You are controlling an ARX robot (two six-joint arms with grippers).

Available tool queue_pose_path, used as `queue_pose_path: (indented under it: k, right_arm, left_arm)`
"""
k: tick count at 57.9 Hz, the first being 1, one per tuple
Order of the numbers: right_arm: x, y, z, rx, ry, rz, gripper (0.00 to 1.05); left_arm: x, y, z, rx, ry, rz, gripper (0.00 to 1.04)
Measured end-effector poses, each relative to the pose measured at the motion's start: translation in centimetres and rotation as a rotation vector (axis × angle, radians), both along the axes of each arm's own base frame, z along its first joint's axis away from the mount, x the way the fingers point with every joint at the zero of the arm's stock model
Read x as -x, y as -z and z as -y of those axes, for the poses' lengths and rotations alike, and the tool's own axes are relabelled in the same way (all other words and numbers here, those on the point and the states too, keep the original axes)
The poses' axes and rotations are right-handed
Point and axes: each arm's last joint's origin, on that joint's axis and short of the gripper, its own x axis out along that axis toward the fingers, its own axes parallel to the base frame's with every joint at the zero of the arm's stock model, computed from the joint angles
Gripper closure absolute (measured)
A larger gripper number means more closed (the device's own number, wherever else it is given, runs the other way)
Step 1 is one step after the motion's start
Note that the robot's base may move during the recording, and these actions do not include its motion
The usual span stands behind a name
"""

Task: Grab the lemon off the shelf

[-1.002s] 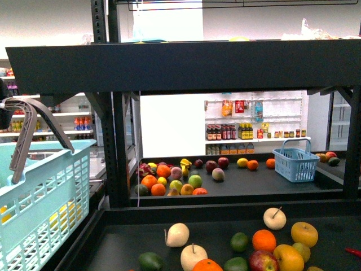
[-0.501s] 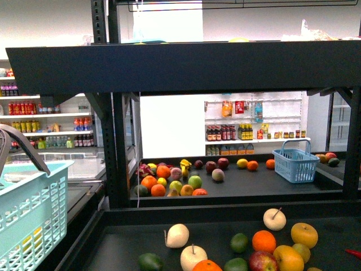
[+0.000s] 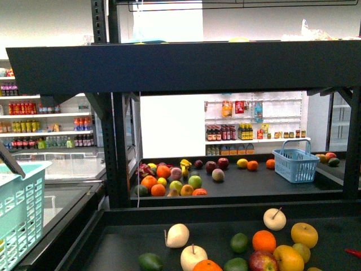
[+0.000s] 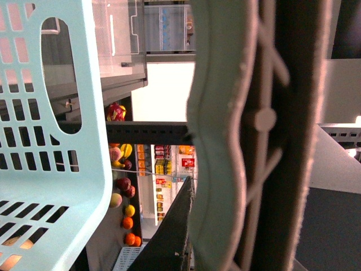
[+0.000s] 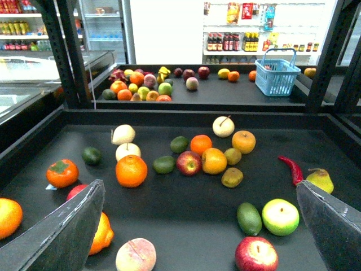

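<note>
Right tool (image 5: 198,189) is held with its fingers (image 5: 67,231) wide apart above the near tier of the shelf (image 5: 169,217), presumably so that a fruit can be closed on from above. What is taken to be the lemon (image 5: 232,156), a small yellowish fruit, lies ahead of it among the oranges and apples. Whether the left tool is clamped cannot be told, since its view is filled by the basket (image 4: 51,169) and its handle (image 4: 225,141), seemingly kept to the side to receive the fruit.

Pale teal slotted basket (image 4: 51,169) close up, its handle (image 4: 225,141) alongside, fruit (image 4: 125,186) on dark shelf (image 4: 155,132) beyond.
</note>
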Motion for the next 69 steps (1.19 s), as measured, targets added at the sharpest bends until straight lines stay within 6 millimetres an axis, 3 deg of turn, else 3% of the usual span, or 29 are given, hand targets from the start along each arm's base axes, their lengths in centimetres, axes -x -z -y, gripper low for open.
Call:
queue_pose_path:
  k: [16, 32, 40, 50, 57, 59, 69]
  right_arm:
    - [0.0, 0.0, 0.0, 0.000, 0.000, 0.000, 0.02]
    - [0.0, 0.0, 0.0, 0.000, 0.000, 0.000, 0.02]
    - [0.0, 0.0, 0.0, 0.000, 0.000, 0.000, 0.02]
    - [0.0, 0.0, 0.0, 0.000, 0.000, 0.000, 0.02]
    - [0.0, 0.0, 0.0, 0.000, 0.000, 0.000, 0.02]
    - [0.0, 0.0, 0.0, 0.000, 0.000, 0.000, 0.02]
    - [0.0, 0.0, 0.0, 0.000, 0.000, 0.000, 0.02]
  left_arm:
    - [1.0, 2.5, -0.3, 0.011, -0.009, -0.015, 0.95]
    - [1.2, 3.2, -0.3, -0.007, -0.005, -0.048, 0.94]
    - [1.3, 3.5, -0.4, -0.060, -0.019, -0.116, 0.70]
    - [1.5, 4.0, -0.6, -0.104, -0.021, -0.183, 0.31]
    - [1.7, 3.8, -0.7, -0.116, -0.020, -0.201, 0.10]
    - [1.7, 3.6, -0.7, -0.119, -0.021, -0.199, 0.06]
    - [2.4, 1.7, -0.6, -0.132, -0.027, -0.159, 0.08]
